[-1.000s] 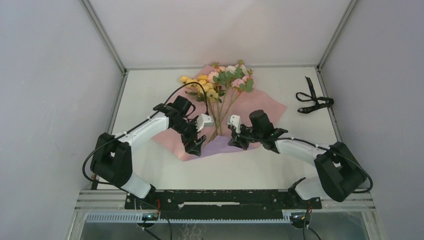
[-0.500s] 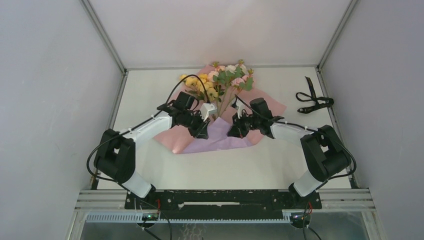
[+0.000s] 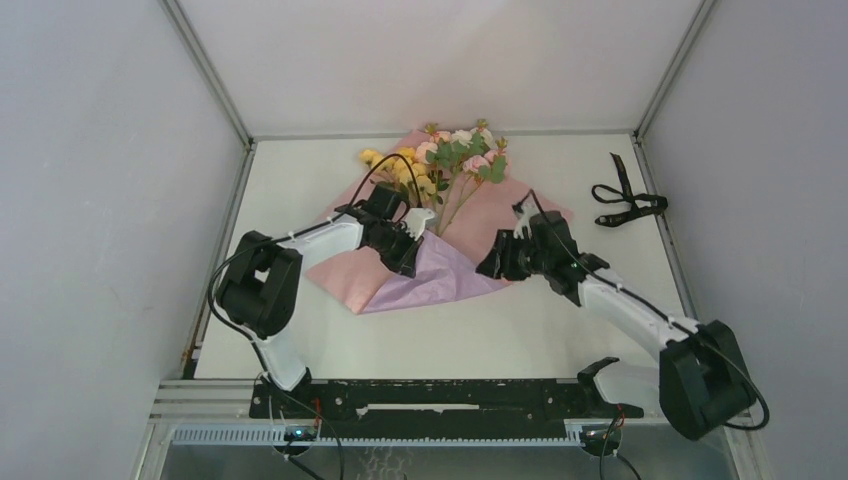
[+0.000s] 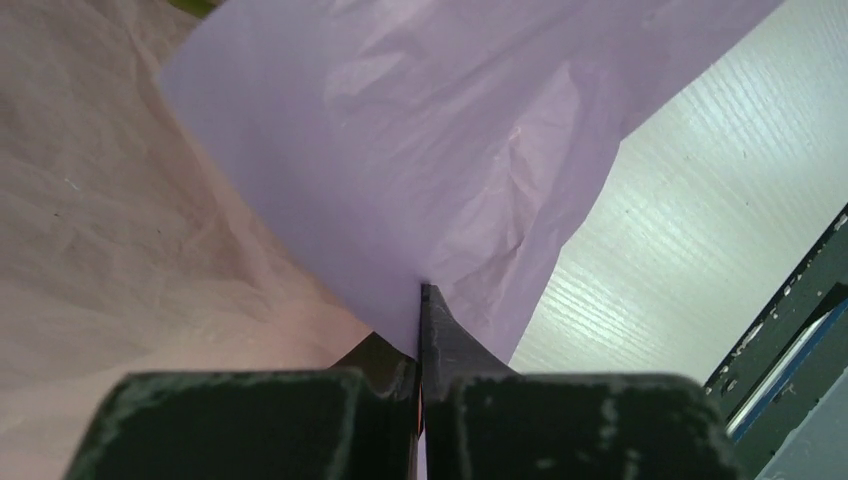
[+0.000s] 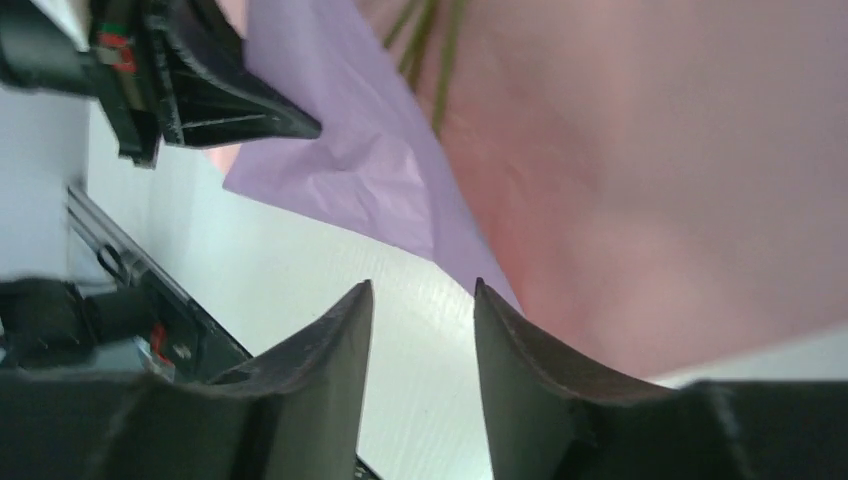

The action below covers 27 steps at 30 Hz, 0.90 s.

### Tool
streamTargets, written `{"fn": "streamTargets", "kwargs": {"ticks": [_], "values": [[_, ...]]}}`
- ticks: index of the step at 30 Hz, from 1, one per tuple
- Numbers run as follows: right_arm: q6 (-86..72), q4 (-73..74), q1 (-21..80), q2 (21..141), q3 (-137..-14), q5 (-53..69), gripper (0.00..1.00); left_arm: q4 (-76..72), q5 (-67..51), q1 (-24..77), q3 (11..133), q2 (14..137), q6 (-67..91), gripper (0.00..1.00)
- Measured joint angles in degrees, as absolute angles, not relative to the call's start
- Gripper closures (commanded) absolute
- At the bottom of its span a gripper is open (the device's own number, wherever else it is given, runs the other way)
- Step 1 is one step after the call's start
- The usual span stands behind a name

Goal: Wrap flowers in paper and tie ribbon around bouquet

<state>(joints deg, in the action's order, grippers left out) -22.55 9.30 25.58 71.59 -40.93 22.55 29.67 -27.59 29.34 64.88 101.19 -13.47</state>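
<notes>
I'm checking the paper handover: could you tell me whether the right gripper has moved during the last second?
Yes. The right gripper has drawn rightward, from the flowers towards the unmoved ribbon.

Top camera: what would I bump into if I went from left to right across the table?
Left gripper, pinching the paper → right gripper → ribbon.

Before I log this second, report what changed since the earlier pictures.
The left hand moved farther in from the near edge and closed on the lilac flap of the paper, folding it further over. The right hand let the paper go, opened, and drew back rightward. The flowers and the ribbon stayed put.
</notes>
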Motion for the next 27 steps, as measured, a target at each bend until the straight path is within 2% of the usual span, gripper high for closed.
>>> {"fn": "streamTargets", "kwargs": {"ticks": [2,3,4,5,10,15,17,18,21,23,27], "values": [[-28.60,10.09,25.54,68.29,-37.28,19.70,0.33,29.93,-27.38,29.34,65.84,102.13,-13.15,0.99],[-32.23,10.46,25.54,66.94,-34.89,18.37,0.21,30.02,-27.31,29.34,66.39,102.54,-12.91,0.98],[-36.18,11.14,25.65,65.80,-32.08,16.82,0.04,30.11,-27.29,29.34,66.92,102.80,-12.80,0.97],[-38.96,11.77,25.85,65.36,-30.33,15.94,0.01,30.11,-27.31,29.34,67.35,103.00,-12.51,0.96],[-47.66,14.81,28.21,65.12,-26.17,10.66,0.00,30.24,-27.33,29.41,68.84,103.85,-12.25,0.95],[-51.07,11.38,28.95,67.72,-26.20,7.33,0.01,30.52,-27.33,29.41,69.12,104.64,-12.23,0.94],[-52.05,8.40,28.91,69.78,-26.74,6.31,0.07,30.59,-27.33,29.41,69.12,104.92,-12.23,0.94],[-52.49,7.18,28.91,70.59,-26.85,5.96,0.16,30.59,-27.33,29.41,69.12,105.01,-12.23,0.94],[-53.43,4.60,28.91,72.29,-26.89,3.64,0.56,30.61,-27.31,29.41,69.12,105.16,-12.23,0.94],[-54.17,3.90,28.91,72.53,-26.04,1.72,0.72,30.59,-27.29,29.41,69.17,105.23,-12.23,0.94],[-54.43,2.48,28.23,72.49,-24.47,0.51,0.97,30.87,-27.07,29.41,70.13,105.91,-11.81,0.96]]}}
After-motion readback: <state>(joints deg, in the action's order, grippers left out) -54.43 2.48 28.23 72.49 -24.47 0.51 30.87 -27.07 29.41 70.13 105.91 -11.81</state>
